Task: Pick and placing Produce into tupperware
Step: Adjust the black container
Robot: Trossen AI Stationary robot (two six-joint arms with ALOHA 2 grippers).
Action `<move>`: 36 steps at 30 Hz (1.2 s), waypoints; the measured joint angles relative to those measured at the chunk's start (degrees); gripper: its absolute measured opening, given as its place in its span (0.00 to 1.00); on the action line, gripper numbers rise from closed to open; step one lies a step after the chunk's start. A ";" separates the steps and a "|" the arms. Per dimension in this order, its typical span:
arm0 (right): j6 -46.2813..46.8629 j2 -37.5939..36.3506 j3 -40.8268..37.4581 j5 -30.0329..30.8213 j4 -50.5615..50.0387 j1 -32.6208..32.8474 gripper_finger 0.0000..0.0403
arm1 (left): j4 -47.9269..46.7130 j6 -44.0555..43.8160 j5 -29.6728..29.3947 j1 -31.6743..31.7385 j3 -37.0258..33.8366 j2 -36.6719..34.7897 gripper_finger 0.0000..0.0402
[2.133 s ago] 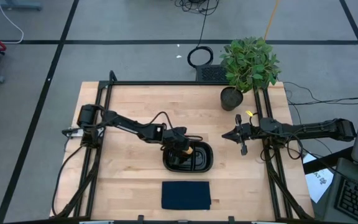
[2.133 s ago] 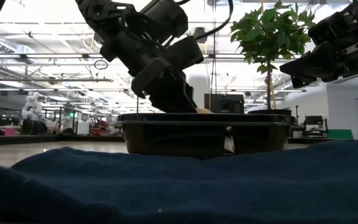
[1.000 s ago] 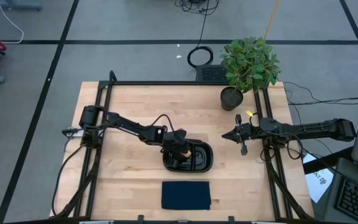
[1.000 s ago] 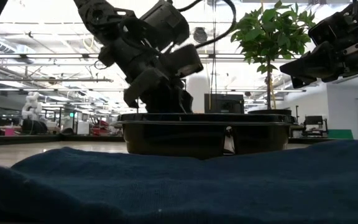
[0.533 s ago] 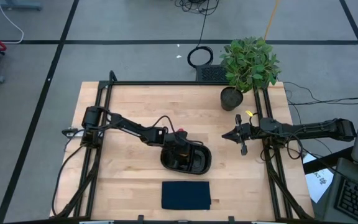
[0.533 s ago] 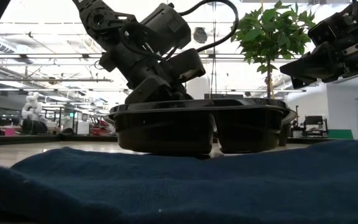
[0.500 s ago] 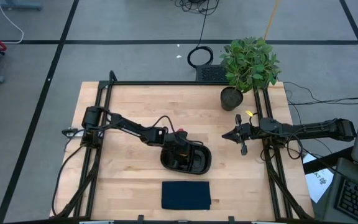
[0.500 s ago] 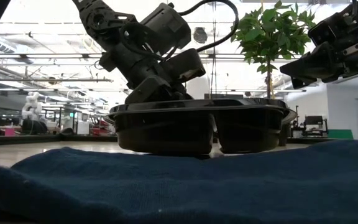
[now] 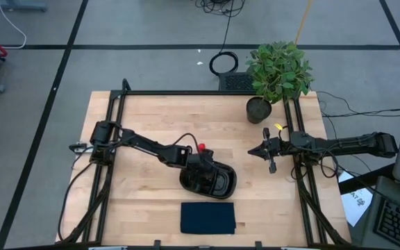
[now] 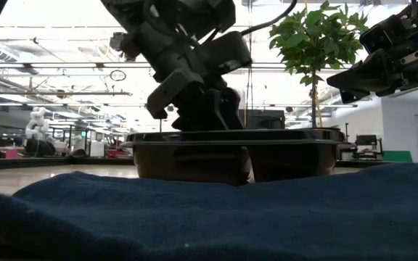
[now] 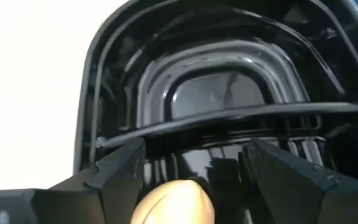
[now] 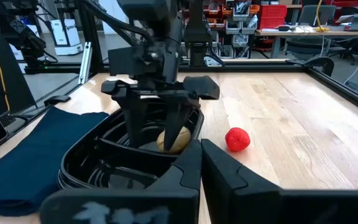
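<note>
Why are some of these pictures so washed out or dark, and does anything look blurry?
Low view: the bright room behind turns the tupperware and left pincer to dark shapes; the blue cloth up close is soft. Left wrist view: the background is blown out white, and the tan piece between the fingers is blurred. High view: evenly lit. Right wrist view: the red ball shows clearly.

Black tupperware (image 12: 104,162), tan-orange ball (image 12: 174,139), bright red ball (image 12: 237,139), navy cloth (image 9: 207,217), prob. plain.
</note>
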 joint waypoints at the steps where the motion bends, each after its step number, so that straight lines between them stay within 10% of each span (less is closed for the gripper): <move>1: 0.00 0.00 0.00 0.00 -0.02 0.00 0.00 | -0.51 0.62 -0.65 -0.13 0.43 0.00 0.72; 13: 0.00 -0.02 -0.02 0.00 -0.22 0.00 0.00 | -8.45 4.92 -11.88 0.48 4.24 -5.87 0.60; 24: -0.21 -0.02 -0.02 0.00 -0.24 0.00 0.00 | -12.78 1.70 -12.60 4.99 2.28 -5.77 0.03; 36: -0.24 0.00 -0.02 0.00 -0.26 0.00 0.00 | -14.28 -1.78 -14.36 5.32 -0.79 -5.73 0.01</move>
